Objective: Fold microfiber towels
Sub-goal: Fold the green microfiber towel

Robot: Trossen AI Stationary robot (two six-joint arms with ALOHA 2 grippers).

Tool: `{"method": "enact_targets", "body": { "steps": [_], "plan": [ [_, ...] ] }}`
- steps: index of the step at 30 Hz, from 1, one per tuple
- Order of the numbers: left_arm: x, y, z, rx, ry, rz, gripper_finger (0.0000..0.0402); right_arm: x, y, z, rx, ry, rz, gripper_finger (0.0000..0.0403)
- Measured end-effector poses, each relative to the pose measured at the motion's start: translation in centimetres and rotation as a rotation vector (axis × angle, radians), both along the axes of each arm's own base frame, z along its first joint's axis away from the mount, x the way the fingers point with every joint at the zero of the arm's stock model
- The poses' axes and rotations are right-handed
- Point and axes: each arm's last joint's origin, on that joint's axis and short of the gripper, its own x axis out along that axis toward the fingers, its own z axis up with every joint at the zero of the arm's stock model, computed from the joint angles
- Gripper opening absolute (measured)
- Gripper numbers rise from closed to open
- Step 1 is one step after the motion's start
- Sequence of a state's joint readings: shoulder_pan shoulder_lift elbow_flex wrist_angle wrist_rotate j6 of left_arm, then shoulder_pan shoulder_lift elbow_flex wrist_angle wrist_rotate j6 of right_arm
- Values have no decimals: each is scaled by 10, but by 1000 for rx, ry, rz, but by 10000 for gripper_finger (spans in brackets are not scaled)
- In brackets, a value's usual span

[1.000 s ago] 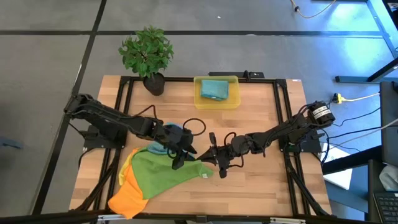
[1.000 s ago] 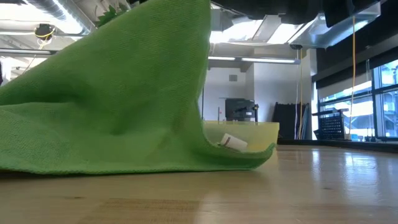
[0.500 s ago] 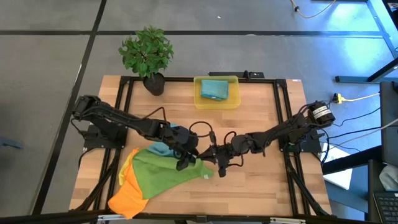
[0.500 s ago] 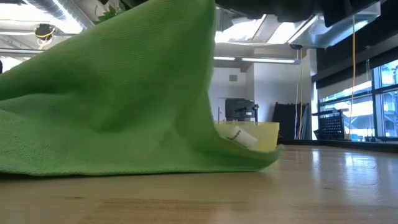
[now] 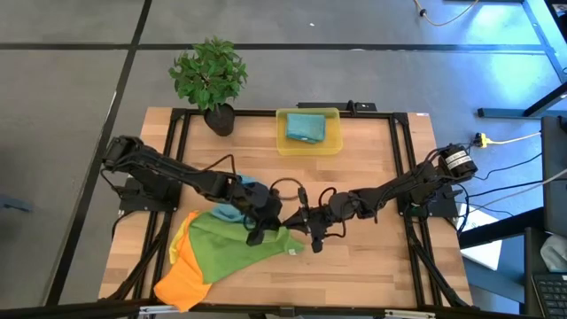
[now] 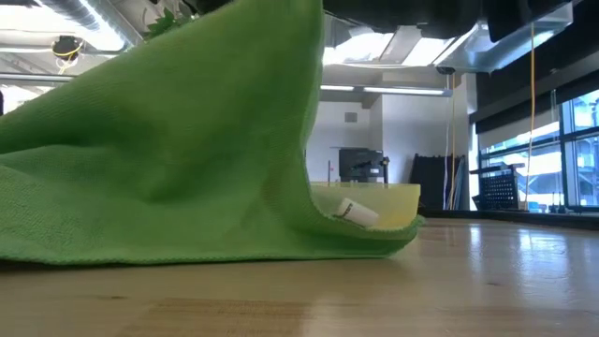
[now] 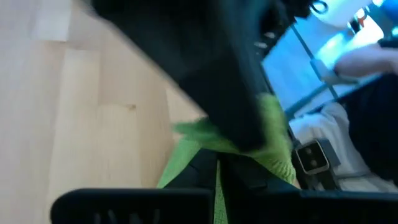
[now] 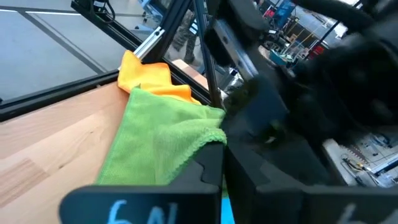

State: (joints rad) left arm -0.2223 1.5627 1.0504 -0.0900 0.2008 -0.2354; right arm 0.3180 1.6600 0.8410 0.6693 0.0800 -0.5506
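Observation:
A green microfiber towel (image 5: 235,252) is raised at its right end in mid-table, and its lower edge lies on the wood (image 6: 168,159). My left gripper (image 5: 266,229) and my right gripper (image 5: 297,223) meet at that raised end, each shut on the cloth. A white tag (image 6: 351,213) hangs at the towel's drooping corner. Under the green towel lie an orange towel (image 5: 182,285), a yellow one (image 5: 180,237) and a teal-blue one (image 5: 235,213) beneath the left arm. My left gripper pinches the green towel's raised edge (image 7: 180,158) between its two fingers, slanting down from the table's left side. The cloth runs down from the fingers to the table. My right gripper pinches the same raised end at its hemmed edge (image 8: 208,140), coming nearly level from the table's right side. The towel slopes slack from there (image 8: 161,137) to the wood; one layer or several, I cannot tell.
A translucent yellow bin (image 5: 282,133) with a folded teal cloth stands at the table's far edge. A potted plant (image 5: 210,75) stands at the far left corner. Bare wood shows to the right of the towels and toward the near right.
My left gripper has sunk a little toward the towel's raised end beside my right gripper, rolled at the wrist and shut on the green cloth. The towel's drooping corner with the tag swung slightly; its lower edge stayed on the table.

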Motion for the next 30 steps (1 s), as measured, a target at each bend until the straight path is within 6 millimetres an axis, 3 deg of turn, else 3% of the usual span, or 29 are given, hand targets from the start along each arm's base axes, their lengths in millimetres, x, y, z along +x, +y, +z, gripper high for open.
{"method": "enact_targets", "body": {
  "steps": [5, 10, 19, 23, 30],
  "plan": [
    [-6, -3, 1, 53, 18, 13, 0, 0, 0, 0, -3, 0, 4, 43],
    [-13, 0, 8, 113, 16, 91, 0, 0, -1, -3, -11, 30, -39, 109],
    [-20, 2, 11, 209, 33, 174, 0, -19, -2, -6, -67, 198, -349, 240],
    [-18, 2, 12, 205, 15, 180, 0, -26, 2, 0, -21, 216, -366, 256],
    [-19, 2, 12, 206, 17, 181, 0, -28, 2, -4, 17, 260, -384, 247]
  ]
}}
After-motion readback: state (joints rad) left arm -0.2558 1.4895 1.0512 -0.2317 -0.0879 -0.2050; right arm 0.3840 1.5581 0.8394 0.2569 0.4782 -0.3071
